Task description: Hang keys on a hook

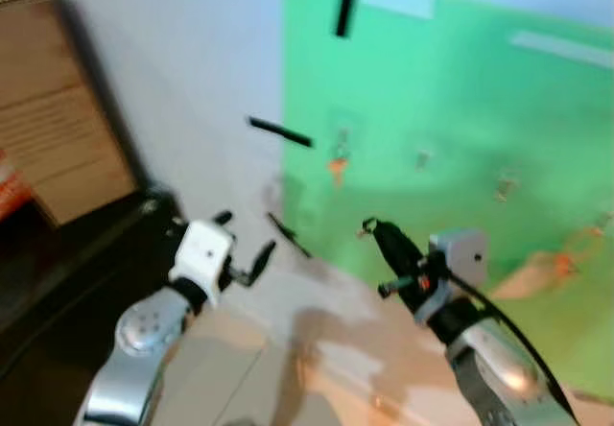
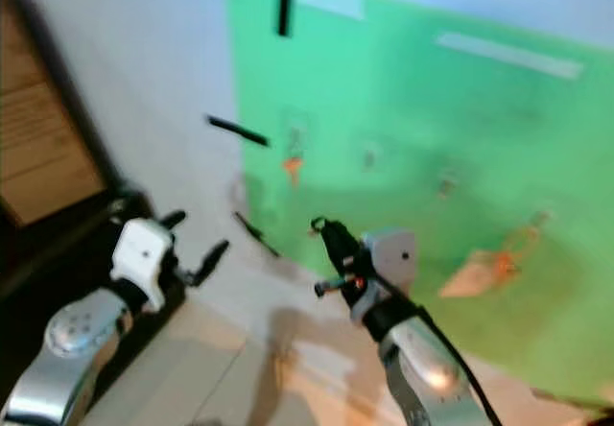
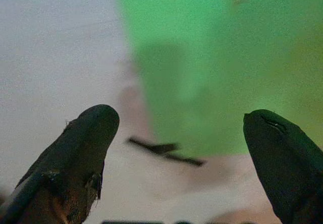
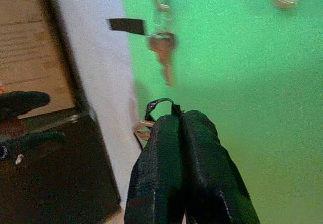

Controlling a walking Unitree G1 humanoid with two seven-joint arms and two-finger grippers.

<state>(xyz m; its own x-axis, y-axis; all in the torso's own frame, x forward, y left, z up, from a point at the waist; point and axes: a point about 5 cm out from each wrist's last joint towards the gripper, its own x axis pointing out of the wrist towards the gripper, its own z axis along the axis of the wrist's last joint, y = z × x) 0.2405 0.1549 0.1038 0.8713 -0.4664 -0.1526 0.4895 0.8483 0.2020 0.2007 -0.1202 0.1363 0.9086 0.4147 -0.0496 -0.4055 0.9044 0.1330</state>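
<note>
Right wrist view: my right pincer [image 4: 180, 120] is pressed shut on a key ring [image 4: 159, 104], raised before the green board [image 4: 242, 82]. Another key [image 4: 162, 50] hangs just beyond. My left pincer [image 3: 179, 128] gapes wide, holding nothing.

You see a green wall panel [image 1: 460, 109] carrying small hooks; one copper key [image 4: 162, 50] hangs from a hook.

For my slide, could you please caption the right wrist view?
Right tool shut on a key ring, facing a key hanging on the green board.
</note>
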